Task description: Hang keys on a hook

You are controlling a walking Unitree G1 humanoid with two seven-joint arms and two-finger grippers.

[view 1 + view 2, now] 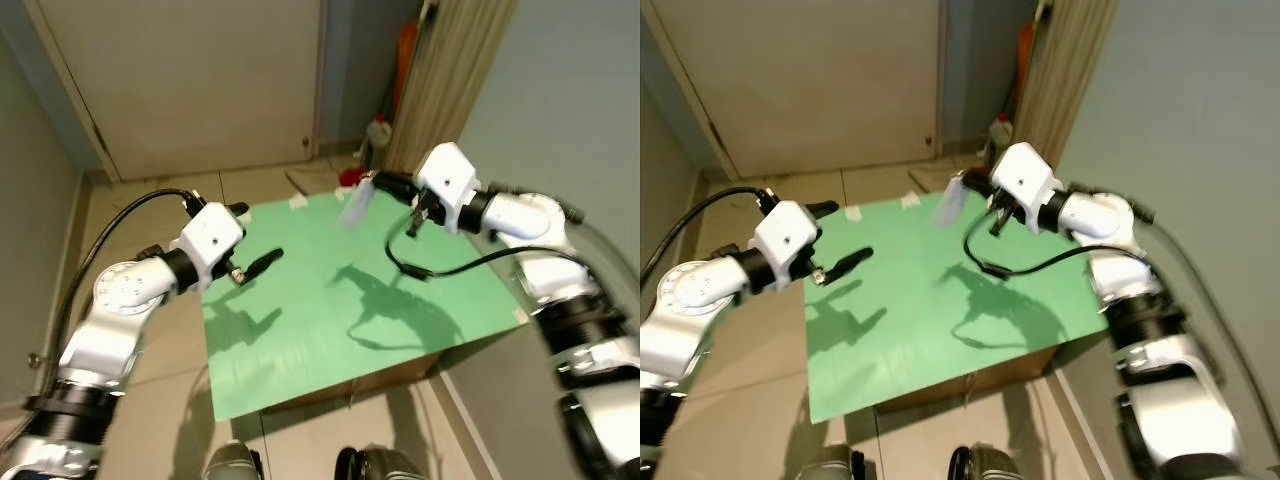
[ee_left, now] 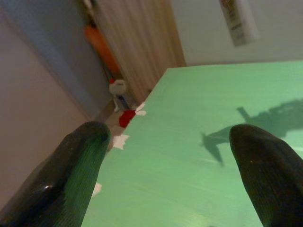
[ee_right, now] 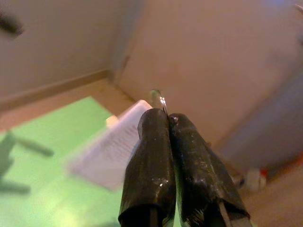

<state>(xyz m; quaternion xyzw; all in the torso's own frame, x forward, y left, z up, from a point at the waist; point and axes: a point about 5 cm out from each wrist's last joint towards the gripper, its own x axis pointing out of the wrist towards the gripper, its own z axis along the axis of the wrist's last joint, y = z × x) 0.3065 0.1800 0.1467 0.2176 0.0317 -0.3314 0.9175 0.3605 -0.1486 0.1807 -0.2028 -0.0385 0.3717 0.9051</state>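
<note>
While the right hand (image 3: 168, 124) is clenched on a thin metal ring at its fingertips, a pale tag (image 1: 356, 207) that appears to belong to the keys dangles from it above the far edge of the green tabletop (image 1: 330, 330), blurred as if swinging. The left hand (image 1: 262, 262) hovers over the left part of the tabletop with its fingers (image 2: 80, 161) spread wide and nothing between them. No hook can be made out in any view, so the hanging step is judged not yet begun. The main risk from here is the grip itself: only a sliver of ring sits between the fingertips, and a swinging tag could tug it loose, dropping the keys onto the tabletop or over its far edge toward the floor clutter, where a red object (image 2: 126, 117) and a small bottle (image 2: 119, 94) stand. A swinging load would also make threading the ring over a hook unreliable.
</note>
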